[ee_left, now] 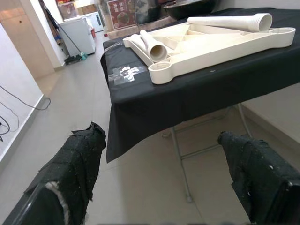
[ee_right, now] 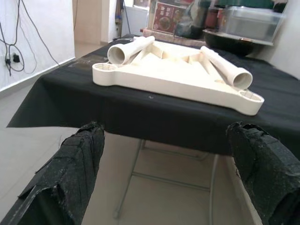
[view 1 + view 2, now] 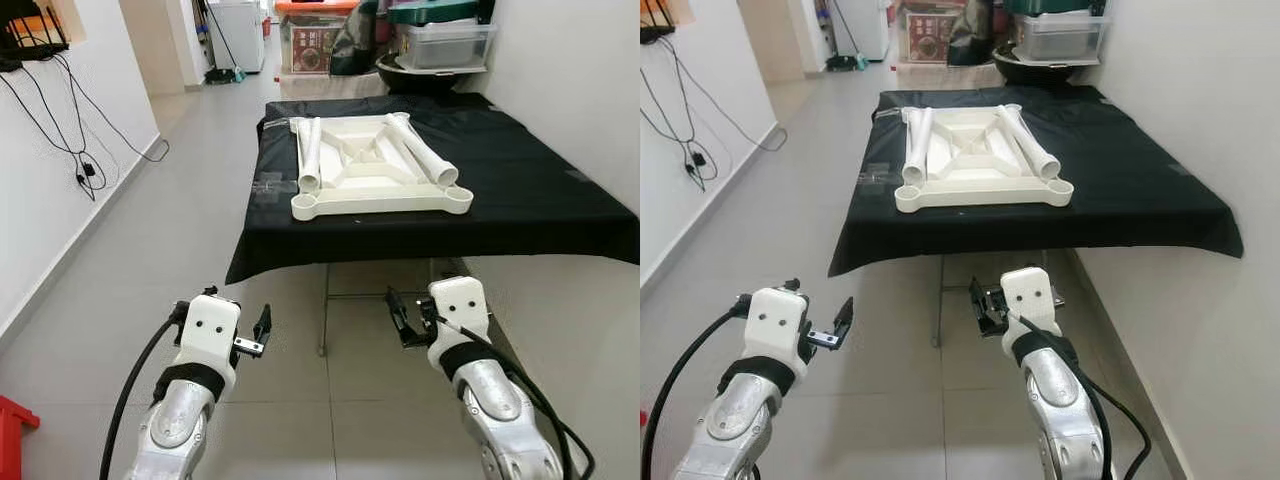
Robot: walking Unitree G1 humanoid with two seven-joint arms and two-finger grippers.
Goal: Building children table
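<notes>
Cream plastic tabletop (image 3: 378, 172) lies upside down on the black-draped surface (image 3: 520, 195), near its front edge and toward the robot's left half, ribbed underside up, with a round socket at each corner. Two cream tube legs lie loose on it: the left leg (image 3: 309, 155) along the left rib, the right leg (image 3: 424, 150) running diagonally to the near right corner, open ends facing the robot. Neither leg is seated in a socket, so by my reading assembly has not started and the step in hand is the approach and first pick. Left gripper (image 3: 250, 336) and right gripper (image 3: 408, 318) hang low in front of the surface, well apart from the parts, both with fingers spread and holding nothing. To do it well: step closer first, raise an arm above the cloth edge, take one leg around its middle across the tube so it cannot roll, then stand it upright over a corner socket and press straight down. Smooth round tubes may slip or roll; the cloth could drag.
</notes>
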